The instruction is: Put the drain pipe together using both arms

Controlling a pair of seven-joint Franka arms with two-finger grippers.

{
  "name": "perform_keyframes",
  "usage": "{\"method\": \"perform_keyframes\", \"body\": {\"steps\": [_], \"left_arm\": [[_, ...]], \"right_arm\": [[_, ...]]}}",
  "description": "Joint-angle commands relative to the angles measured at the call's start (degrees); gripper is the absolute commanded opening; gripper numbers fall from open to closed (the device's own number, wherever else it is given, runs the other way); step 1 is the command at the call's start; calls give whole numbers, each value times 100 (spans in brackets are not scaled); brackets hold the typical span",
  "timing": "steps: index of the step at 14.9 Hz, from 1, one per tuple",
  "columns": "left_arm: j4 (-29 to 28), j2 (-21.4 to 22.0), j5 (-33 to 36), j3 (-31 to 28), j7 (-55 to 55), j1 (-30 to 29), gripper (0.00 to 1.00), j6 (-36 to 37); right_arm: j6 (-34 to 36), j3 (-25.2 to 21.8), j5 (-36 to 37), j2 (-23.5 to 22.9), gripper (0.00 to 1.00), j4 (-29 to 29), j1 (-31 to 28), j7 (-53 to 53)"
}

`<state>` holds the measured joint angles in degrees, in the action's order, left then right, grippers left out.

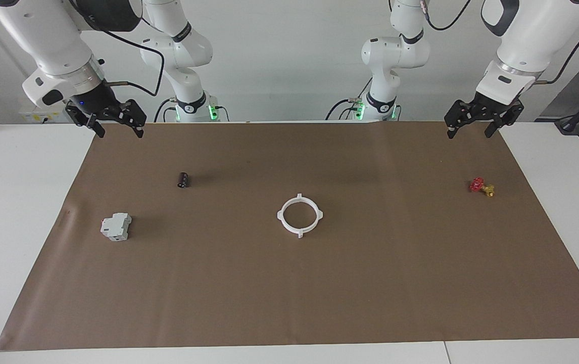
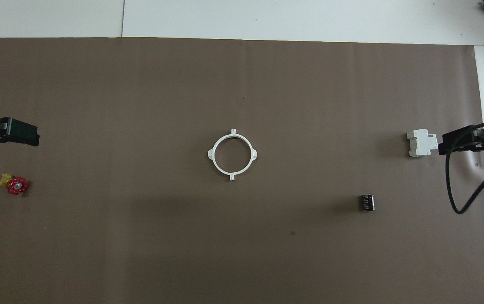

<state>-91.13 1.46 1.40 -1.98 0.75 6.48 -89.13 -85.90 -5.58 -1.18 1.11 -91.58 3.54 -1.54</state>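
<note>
The drain pipe point(image 1: 280, 216) lies flat in the middle of the brown mat as one closed white ring point(image 2: 211, 154) with small tabs around its rim. Neither gripper touches it. My left gripper point(image 1: 469, 132) hangs open and empty in the air over the mat's corner at the left arm's end, above the red-and-yellow valve's area. My right gripper point(image 1: 120, 130) hangs open and empty over the mat's edge at the right arm's end. In the overhead view one left finger point(image 2: 22, 136) shows at the frame's edge, and the right gripper point(image 2: 461, 141) shows beside the grey-white block.
A grey-white boxy block point(image 1: 116, 226) and a small black cylinder point(image 1: 183, 179) lie toward the right arm's end. A red-and-yellow valve point(image 1: 480, 186) lies toward the left arm's end. The brown mat point(image 1: 289, 293) covers most of the white table.
</note>
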Motion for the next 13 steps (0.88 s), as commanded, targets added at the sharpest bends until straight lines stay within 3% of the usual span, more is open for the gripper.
{"method": "perform_keyframes", "body": {"steps": [1, 13], "left_arm": [[-62, 91, -69, -31, 30, 38, 100, 80], [-220, 136, -69, -48, 13, -24, 100, -77]], "right_arm": [[-32, 22, -110, 56, 100, -27, -73, 93], [-32, 22, -110, 56, 100, -27, -73, 101]]}}
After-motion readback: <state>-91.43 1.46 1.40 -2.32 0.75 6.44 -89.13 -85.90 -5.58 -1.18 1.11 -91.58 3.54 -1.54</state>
